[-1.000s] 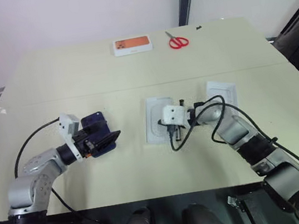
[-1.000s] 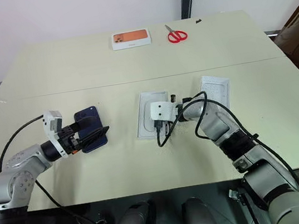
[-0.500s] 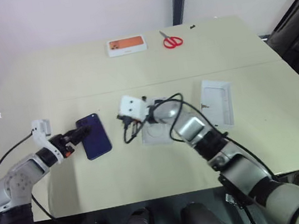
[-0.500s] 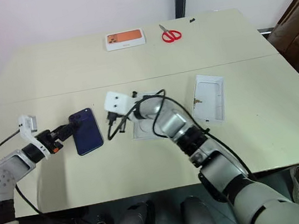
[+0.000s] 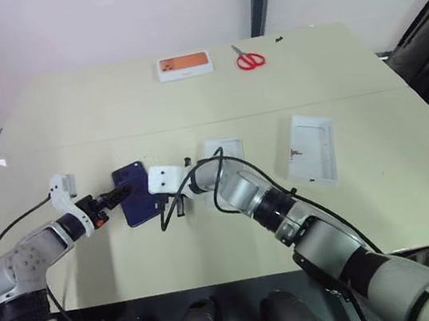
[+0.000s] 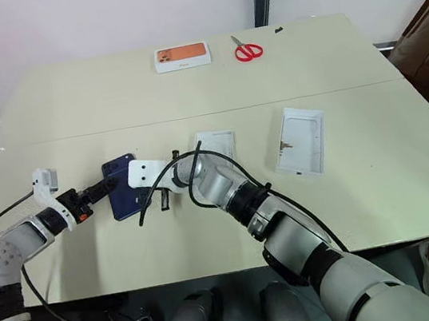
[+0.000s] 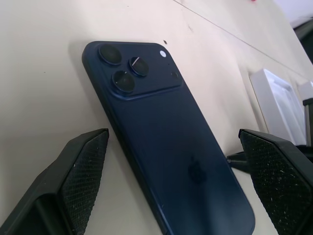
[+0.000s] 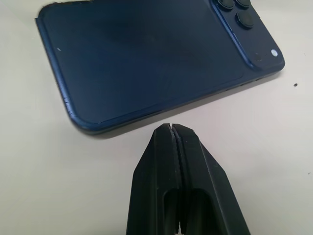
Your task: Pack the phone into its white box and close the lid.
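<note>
Dark navy glossy smartphone (image 5: 136, 193) flat on table, camera side up. Shallow white cardboard tray (image 5: 218, 156) just beside it. White cardboard lid (image 5: 312, 159) well apart, inner face up.

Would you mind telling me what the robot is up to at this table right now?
It is packing a phone. The phone lies flat on the table, camera side up. The open left gripper straddles one end; the shut right gripper sits just beside its long edge. The white box and lid wait to the right.
</note>
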Robot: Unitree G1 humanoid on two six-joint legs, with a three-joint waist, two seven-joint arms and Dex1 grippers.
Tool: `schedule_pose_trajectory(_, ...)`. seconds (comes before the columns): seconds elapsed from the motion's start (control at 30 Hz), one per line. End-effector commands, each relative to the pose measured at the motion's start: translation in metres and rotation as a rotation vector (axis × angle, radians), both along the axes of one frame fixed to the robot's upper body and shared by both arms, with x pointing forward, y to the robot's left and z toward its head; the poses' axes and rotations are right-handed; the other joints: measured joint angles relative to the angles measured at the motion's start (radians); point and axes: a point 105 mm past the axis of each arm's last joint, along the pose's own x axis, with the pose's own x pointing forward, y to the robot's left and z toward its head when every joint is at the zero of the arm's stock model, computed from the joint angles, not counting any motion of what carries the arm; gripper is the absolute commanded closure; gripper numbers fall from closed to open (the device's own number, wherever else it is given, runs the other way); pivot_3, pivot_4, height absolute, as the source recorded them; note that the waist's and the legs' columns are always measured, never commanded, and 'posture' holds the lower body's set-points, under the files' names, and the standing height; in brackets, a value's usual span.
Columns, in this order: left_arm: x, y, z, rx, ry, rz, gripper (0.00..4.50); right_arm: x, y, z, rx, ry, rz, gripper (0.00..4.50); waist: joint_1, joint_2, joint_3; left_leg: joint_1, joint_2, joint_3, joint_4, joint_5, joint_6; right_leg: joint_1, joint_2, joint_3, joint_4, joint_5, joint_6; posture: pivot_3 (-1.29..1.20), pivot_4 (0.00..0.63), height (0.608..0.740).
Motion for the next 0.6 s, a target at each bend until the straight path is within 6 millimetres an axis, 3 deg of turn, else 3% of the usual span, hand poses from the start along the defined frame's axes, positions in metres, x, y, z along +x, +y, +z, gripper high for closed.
schedule_pose_trajectory(0.03,-0.005,-0.020,-0.035,-0.008,0.150,-0.052,0.00,0.003,0.001,0.003,0.003,-0.009,-0.007,4.46,0.001,0.001,-0.001,0.000,0.000,0.000,0.000,0.000,0.000,0.000,0.000,0.000,0.000,0.000,0.000,0.00,0.150,0.734)
schedule_pose_trajectory(0.27,-0.011,-0.054,-0.035,-0.114,0.234,-0.192,0.00,0.003,-0.006,0.003,0.004,-0.006,-0.013,4.46,0.005,0.003,-0.003,0.000,-0.001,-0.001,0.001,0.000,0.000,0.002,-0.001,0.000,0.000,0.000,0.000,0.00,0.150,0.734)
schedule_pose_trajectory(0.6,-0.008,-0.063,-0.029,-0.161,0.283,-0.242,0.00,0.005,-0.012,0.002,0.012,-0.010,-0.039,4.46,0.006,0.004,-0.003,0.000,-0.001,-0.001,0.001,0.001,-0.002,0.002,-0.001,-0.001,0.000,0.000,0.000,0.00,0.150,0.734)
